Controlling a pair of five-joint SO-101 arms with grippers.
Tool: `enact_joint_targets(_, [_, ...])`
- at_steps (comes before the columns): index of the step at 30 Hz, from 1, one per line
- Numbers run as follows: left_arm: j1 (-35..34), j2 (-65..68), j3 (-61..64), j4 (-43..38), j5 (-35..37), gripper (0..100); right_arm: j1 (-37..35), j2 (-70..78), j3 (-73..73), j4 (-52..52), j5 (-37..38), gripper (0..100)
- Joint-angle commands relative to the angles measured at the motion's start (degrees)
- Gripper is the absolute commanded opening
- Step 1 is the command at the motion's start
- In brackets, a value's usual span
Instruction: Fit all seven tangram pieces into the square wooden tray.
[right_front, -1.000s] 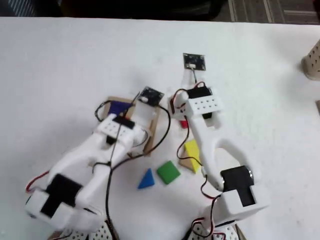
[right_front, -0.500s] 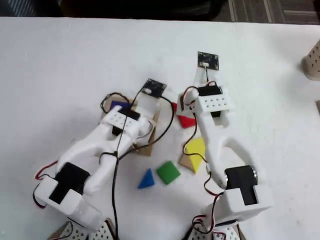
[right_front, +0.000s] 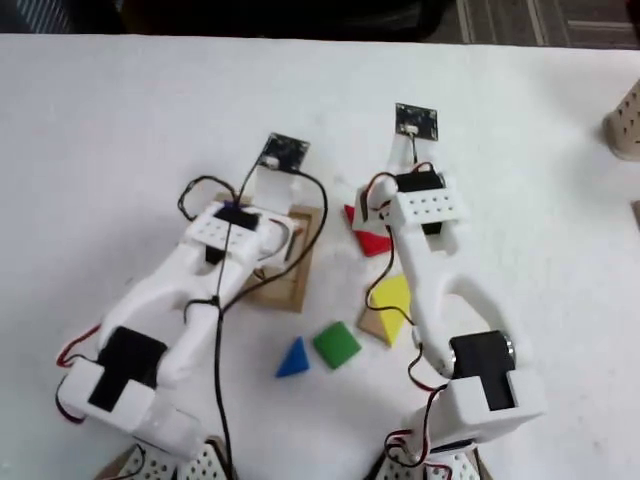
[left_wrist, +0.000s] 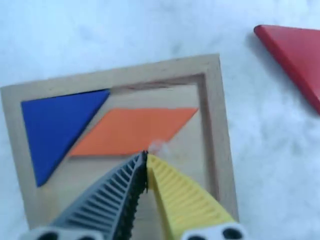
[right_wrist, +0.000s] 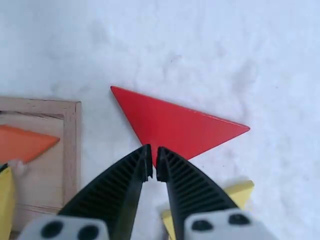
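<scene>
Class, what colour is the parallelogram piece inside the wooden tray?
The parallelogram is orange, clearest in the left wrist view.

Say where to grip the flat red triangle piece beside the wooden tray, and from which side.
Probably from straight above: the flat red triangle piece lies flat on the white table, leaving no side access. Close the fingers across two slanted edges near its middle, away from the wooden tray rim. The right gripper, shut now, must open first.
</scene>
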Motion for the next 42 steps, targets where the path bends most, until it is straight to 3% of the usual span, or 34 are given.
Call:
enact_joint_targets(1, [-2.1,-4.7,-0.7,1.5,0.2,2,0.1,-3.7,-2.0,-0.9,-0.5,2.2])
enact_joint_targets(7, [-3.0,-1.7,0.3,1.5,0.2,2,0.1,-3.3,-2.0,-0.9,-0.5,2.2])
enact_joint_targets(23, [-3.5,11.7,-13.9,4.3,0.6,2,0.1,-3.2,-1.9,-0.9,-0.5,2.2])
enact_joint_targets(36, [-3.3,11.6,-14.2,4.5,0.6,2,0.1,-3.2,-1.9,-0.9,-0.5,2.2])
enact_joint_targets(42, [-4.1,2.3,-8.4,4.5,0.2,2,0.1,-3.2,-1.9,-0.9,-0.5,2.2])
